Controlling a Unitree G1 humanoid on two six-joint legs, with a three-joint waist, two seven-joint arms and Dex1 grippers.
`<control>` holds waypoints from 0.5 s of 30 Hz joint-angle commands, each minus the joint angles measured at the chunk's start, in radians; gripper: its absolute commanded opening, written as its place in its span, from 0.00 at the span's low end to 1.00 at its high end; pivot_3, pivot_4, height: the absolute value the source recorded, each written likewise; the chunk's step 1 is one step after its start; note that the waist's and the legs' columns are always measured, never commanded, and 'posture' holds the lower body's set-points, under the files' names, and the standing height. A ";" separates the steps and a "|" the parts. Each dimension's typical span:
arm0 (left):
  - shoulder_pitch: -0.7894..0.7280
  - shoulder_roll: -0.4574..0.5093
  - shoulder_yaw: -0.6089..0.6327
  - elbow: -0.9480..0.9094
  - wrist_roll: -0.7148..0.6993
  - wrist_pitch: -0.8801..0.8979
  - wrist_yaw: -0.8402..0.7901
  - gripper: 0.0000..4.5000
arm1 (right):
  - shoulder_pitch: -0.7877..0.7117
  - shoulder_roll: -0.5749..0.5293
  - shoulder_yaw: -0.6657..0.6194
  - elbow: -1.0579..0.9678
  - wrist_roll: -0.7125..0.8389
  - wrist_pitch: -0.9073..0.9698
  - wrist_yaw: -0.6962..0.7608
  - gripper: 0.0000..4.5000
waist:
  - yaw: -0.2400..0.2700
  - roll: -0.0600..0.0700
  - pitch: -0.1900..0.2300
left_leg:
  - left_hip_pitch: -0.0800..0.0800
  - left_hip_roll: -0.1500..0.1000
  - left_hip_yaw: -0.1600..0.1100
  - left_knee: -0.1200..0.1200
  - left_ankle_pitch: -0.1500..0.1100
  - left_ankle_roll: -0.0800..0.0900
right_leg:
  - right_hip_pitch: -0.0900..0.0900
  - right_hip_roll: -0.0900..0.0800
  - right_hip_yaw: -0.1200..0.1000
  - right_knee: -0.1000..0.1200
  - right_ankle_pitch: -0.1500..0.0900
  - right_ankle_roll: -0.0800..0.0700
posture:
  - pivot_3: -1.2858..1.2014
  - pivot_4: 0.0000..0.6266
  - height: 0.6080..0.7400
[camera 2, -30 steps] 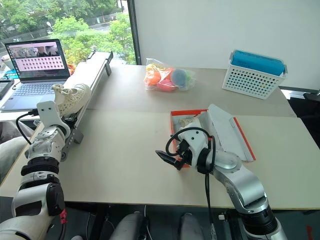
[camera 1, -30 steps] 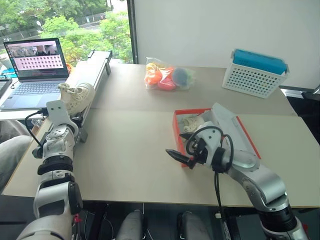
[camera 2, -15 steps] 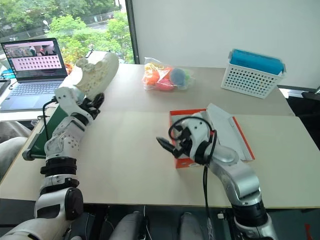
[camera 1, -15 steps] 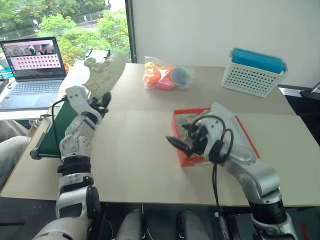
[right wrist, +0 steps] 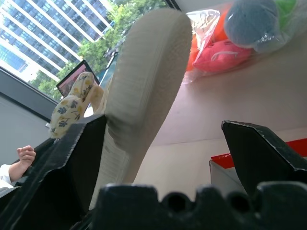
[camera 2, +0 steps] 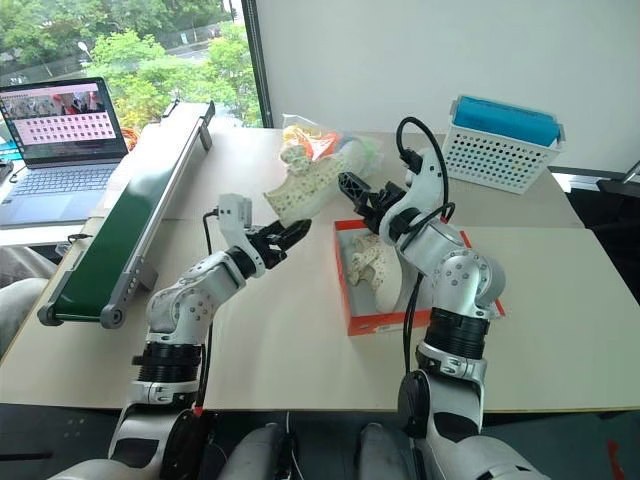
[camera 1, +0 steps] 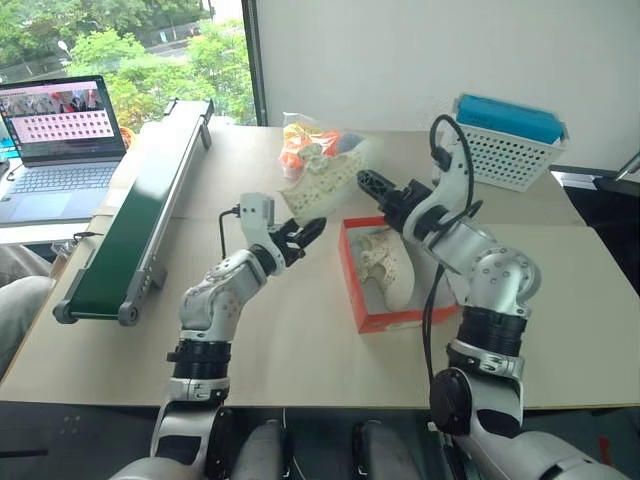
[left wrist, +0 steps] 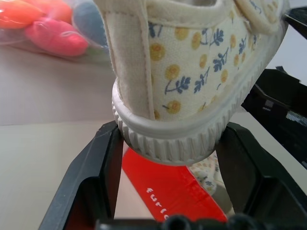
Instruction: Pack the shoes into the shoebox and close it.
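Now one cream shoe (camera 2: pixel 305 187) is pinched at its heel by the left gripper (camera 2: pixel 287 237) and held above the table, beside the red shoebox (camera 2: pixel 347 298). The right gripper (camera 2: pixel 352 190) is spread wide near this shoe's sole, and contact cannot be told. The other shoe (camera 2: pixel 377 265) is lying inside the shoebox.

Cream shoe (left wrist: pixel 192 72) with yellow-and-blue floral print; red-orange shoebox (camera 1: pixel 362 312); green conveyor (camera 1: pixel 130 230).

From my seat the shoebox (camera 1: pixel 372 318) sits centre table with one shoe (camera 1: pixel 385 268) in it; the second shoe (camera 1: pixel 320 185) hangs above its eleven o'clock corner, toy bag (camera 1: pixel 352 150) behind, basket (camera 1: pixel 510 150) at two o'clock, conveyor (camera 1: pixel 140 215) and laptop (camera 1: pixel 58 150) at ten
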 commanded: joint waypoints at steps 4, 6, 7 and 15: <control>-0.017 0.002 -0.007 -0.044 -0.007 -0.019 -0.023 0.57 | -0.062 0.024 -0.027 0.004 0.068 -0.012 -0.045 1.00 | -0.001 0.000 0.000 | 0.000 0.000 0.000 0.000 0.000 0.000 | 0.000 0.000 0.000 0.000 0.000 0.000 | 0.52 0.24 0.73; -0.021 0.004 -0.007 -0.039 0.000 -0.025 -0.025 0.57 | -0.063 0.034 -0.038 0.008 0.084 -0.014 -0.056 1.00 | -0.001 0.000 0.000 | 0.000 0.000 0.000 0.000 0.000 0.000 | 0.000 0.000 0.000 0.000 0.000 0.000 | 0.52 0.24 0.73; -0.022 0.005 -0.006 -0.036 0.001 -0.026 -0.025 0.57 | -0.063 0.038 -0.044 0.009 0.090 -0.013 -0.064 0.94 | -0.001 0.000 0.000 | 0.000 0.000 0.000 -0.001 0.000 0.000 | 0.000 0.000 0.000 0.000 0.000 0.000 | 0.52 0.24 0.73; -0.023 0.007 -0.006 -0.028 0.019 -0.043 -0.019 0.57 | -0.049 0.052 -0.040 -0.018 0.123 -0.006 -0.107 0.41 | -0.001 0.000 0.000 | 0.000 0.000 0.000 -0.001 0.000 0.000 | 0.000 0.000 0.000 0.000 0.000 0.000 | 0.52 0.24 0.73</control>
